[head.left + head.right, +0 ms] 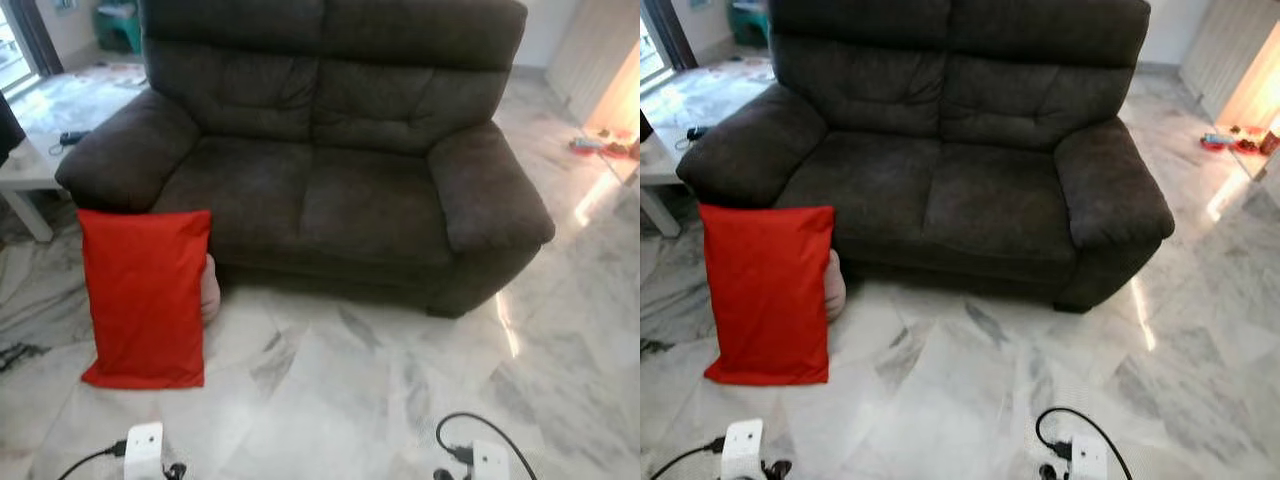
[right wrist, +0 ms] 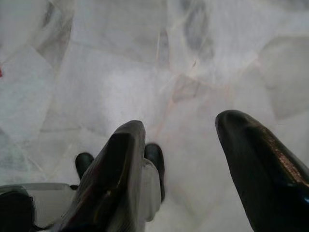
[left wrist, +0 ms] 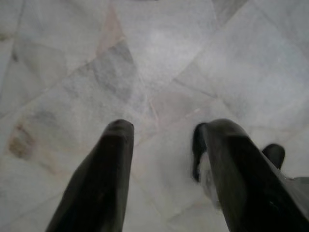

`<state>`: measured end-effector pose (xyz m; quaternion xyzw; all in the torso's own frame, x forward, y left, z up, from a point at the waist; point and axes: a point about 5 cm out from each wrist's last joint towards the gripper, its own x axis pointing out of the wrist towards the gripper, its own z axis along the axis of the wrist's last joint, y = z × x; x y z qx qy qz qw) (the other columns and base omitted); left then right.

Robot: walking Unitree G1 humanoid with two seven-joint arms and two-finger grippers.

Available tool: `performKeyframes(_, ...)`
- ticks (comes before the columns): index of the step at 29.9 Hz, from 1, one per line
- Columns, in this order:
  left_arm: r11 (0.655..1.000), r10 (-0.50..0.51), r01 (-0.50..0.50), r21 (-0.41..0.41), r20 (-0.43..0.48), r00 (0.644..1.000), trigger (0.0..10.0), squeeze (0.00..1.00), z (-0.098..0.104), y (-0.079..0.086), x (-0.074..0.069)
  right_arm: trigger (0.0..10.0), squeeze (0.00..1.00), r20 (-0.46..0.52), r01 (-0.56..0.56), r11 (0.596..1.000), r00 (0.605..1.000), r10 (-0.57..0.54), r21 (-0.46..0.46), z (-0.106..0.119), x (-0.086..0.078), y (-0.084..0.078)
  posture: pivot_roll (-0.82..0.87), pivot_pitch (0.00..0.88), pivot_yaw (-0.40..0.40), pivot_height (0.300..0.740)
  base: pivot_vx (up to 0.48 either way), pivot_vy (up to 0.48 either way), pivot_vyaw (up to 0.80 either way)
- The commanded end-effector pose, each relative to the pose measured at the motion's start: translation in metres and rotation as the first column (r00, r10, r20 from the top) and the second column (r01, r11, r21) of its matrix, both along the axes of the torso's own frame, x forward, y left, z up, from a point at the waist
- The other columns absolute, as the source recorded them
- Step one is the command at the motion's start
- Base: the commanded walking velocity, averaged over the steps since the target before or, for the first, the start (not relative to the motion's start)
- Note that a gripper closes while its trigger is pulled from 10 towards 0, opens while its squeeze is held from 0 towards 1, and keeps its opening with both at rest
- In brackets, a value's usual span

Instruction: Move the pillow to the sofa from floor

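A bright red pillow [image 1: 145, 298] stands upright on the white marble floor [image 1: 360, 390], leaning back against the front of the dark brown sofa [image 1: 310, 150] below its left armrest. It is a plain rectangular cushion, taller than wide, with smooth fabric, soft corners and a slightly slumped bottom edge. A pale pink object [image 1: 209, 288] peeks out just behind its right edge, touching the sofa base. The sofa has 2 seat cushions, both bare. A white side table [image 1: 28, 170] sits left of the sofa.

The left gripper [image 3: 161, 133] hangs low over the marble, its 2 black fingers spread apart and holding nothing. The right gripper [image 2: 183, 128] likewise hangs over the floor with fingers parted and nothing between them. Both are well apart from the pillow.
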<state>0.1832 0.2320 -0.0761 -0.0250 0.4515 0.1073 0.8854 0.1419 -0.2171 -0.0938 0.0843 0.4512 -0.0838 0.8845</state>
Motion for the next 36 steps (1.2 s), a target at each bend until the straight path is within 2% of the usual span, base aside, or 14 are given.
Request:
performKeyframes(1,1.000,0.013,-0.013,0.009,-0.005,1.000,10.0,0.00,0.0003,0.0064,-0.0028,10.0,0.00,0.004,0.006,1.000,1.000,-0.006,0.011,-0.0001,0.0015,0.0032,-0.02,0.046,-0.040,0.740,0.000,0.371,0.00)
performKeyframes(30,1.000,0.012,-0.012,0.004,-0.006,1.000,10.0,0.00,0.0003,0.0068,-0.0031,10.0,0.00,0.001,0.002,1.000,1.000,-0.002,0.015,-0.0004,0.0013,0.0039,-0.02,0.051,-0.039,0.740,0.000,0.371,0.00)
performKeyframes(36,1.000,0.021,-0.021,0.011,0.003,1.000,10.0,0.00,0.0006,0.0074,-0.0029,10.0,0.00,0.003,0.001,1.000,1.000,-0.001,0.016,-0.0003,0.0013,0.0039,-0.02,0.053,-0.038,0.740,0.000,0.000,0.00)
